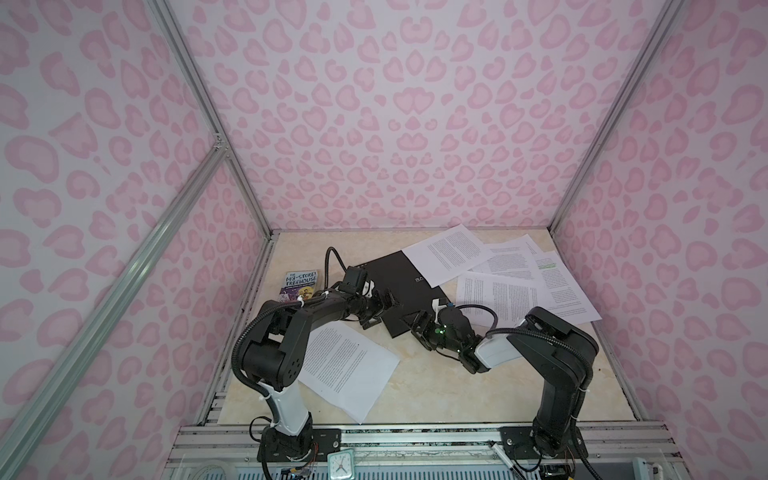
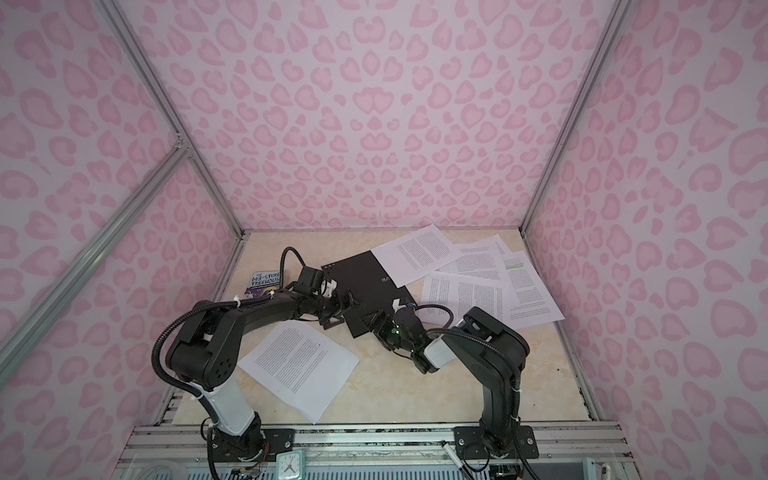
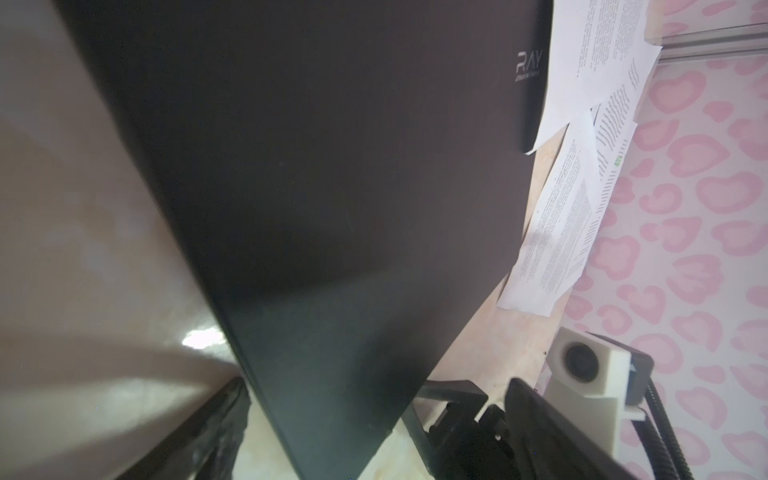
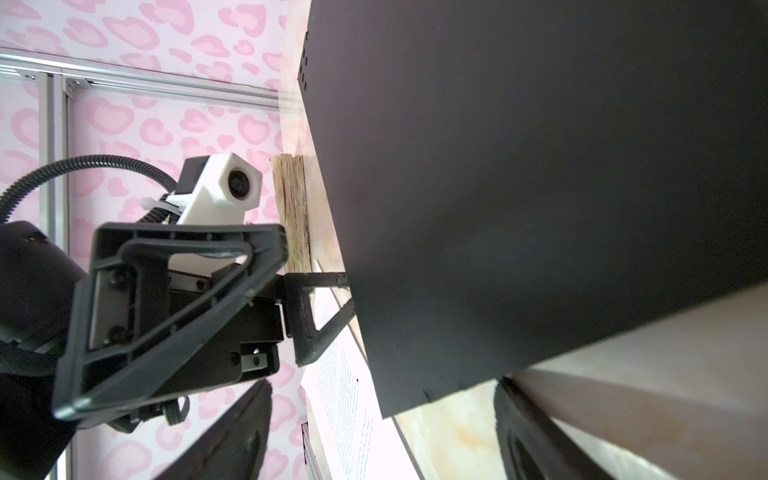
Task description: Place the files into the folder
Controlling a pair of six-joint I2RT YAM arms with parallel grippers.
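**Folder (image 1: 395, 282) shut, files (image 1: 511, 282) loose**

Shows the folder closed on the table (image 1: 436, 386) at mid-frame in both top views, pale logo up. Places the left gripper (image 1: 381, 311) at the folder's left edge. Its jaws stand wide apart, with one finger (image 4: 294, 320) meeting that edge in the right wrist view and nothing clamped. Places the right gripper (image 1: 419, 328) at the folder's near corner, jaws likewise apart. Has that corner between them in its own wrist view, not pinched. Finds the files scattered: a fan of overlapping sheets at upper right of the table, the green-lined sheet (image 1: 561, 291) among them, and the far sheet (image 1: 446, 251) overlapping the folder's far corner. Finds the near sheet (image 1: 345, 365) alone at lower left, partly under the left arm (image 1: 291, 332). Puts a book (image 1: 300, 286) left of the folder, half hidden by that arm.
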